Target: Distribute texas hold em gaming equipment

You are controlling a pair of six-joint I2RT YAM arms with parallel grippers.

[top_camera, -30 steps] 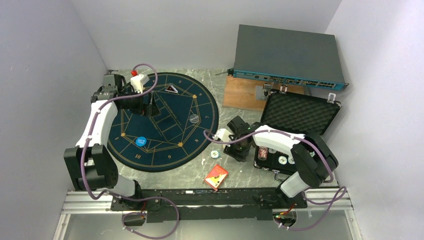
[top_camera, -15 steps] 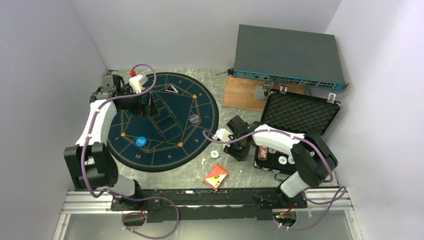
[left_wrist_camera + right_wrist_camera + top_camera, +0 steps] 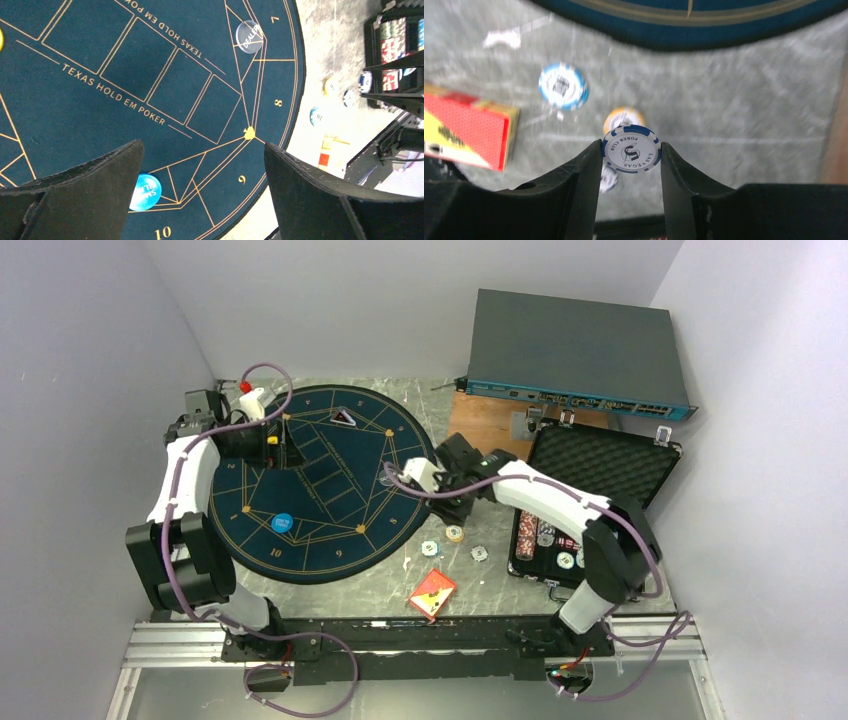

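White poker chip [image 3: 631, 152] with a blue-patterned rim is pinched on edge between the fingers [image 3: 581, 170] of the right gripper [image 3: 631, 147]. It is held over the grey tabletop [image 3: 734, 115], just beside the near-right rim of the navy mat [image 3: 330, 490].

Three loose chips lie on the tabletop below it: a blue-rimmed chip [image 3: 563, 85], a yellow-rimmed chip [image 3: 624, 118] and a third chip [image 3: 608, 181], partly hidden. The red card deck [image 3: 466, 131] lies on the tabletop nearer the arm bases.

The left gripper [image 3: 202, 147] hangs over the far-left part of the mat, jaws spread wide, nothing between them.

On the mat:
- blue disc [image 3: 146, 191], near the "10" mark;
- clear "DEALER" disc [image 3: 249, 36], near the "7" mark.

The black case [image 3: 600, 470] stands open at the right, with more chips in its tray.
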